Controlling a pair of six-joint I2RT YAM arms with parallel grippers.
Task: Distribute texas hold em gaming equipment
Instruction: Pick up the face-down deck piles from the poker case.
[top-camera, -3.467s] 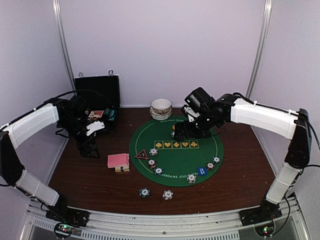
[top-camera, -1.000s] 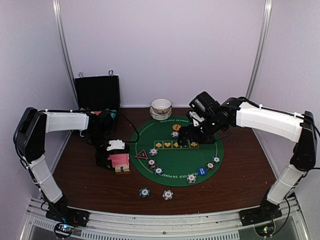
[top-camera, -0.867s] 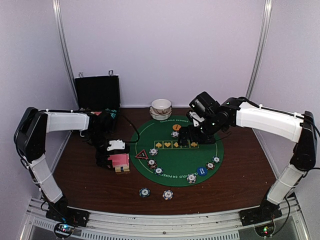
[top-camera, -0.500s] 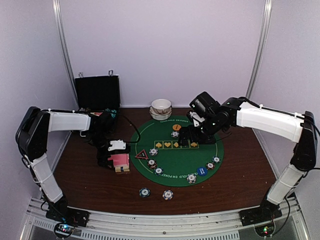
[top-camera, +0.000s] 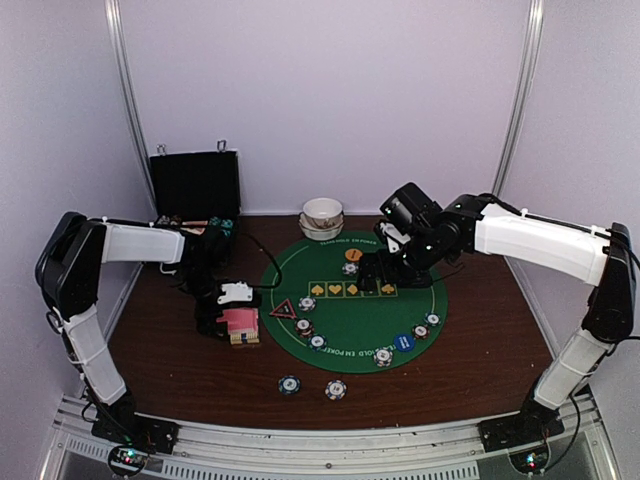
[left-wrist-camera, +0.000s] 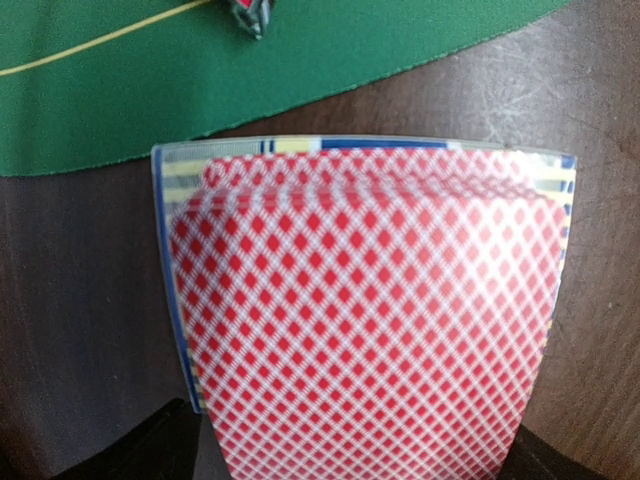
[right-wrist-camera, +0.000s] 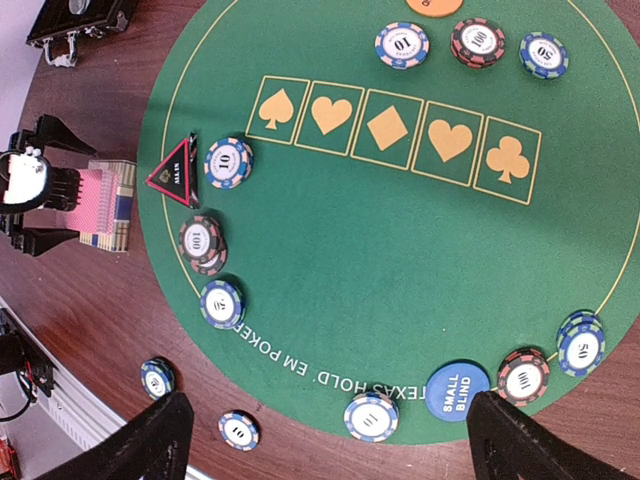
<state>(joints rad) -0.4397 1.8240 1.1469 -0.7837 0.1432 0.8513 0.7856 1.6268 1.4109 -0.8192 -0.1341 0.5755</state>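
Cards (top-camera: 238, 320): squared deck, pink diamond-lattice backs, on dark wood surface (top-camera: 480, 350) just off round green felt mat's (top-camera: 352, 322) 9 o'clock edge. L gripper (top-camera: 218, 316) jaws wide apart, flanking deck's outer end, not clamped. R gripper (top-camera: 372, 272) jaws apart too, above mat near 1 o'clock. Round stripe-edged chips (right-wrist-camera: 222, 303) dot felt.

Soft even light, sharp left-wrist close-up

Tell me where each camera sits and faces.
Top external: high behind the bases, looking down on the green mat; both arms show.
Left wrist: on the left gripper, looking down at the card deck; fingertips show.
Right wrist: on the right gripper, above the mat, facing down; fingers show.
Shared: deck and mat appear in all three.
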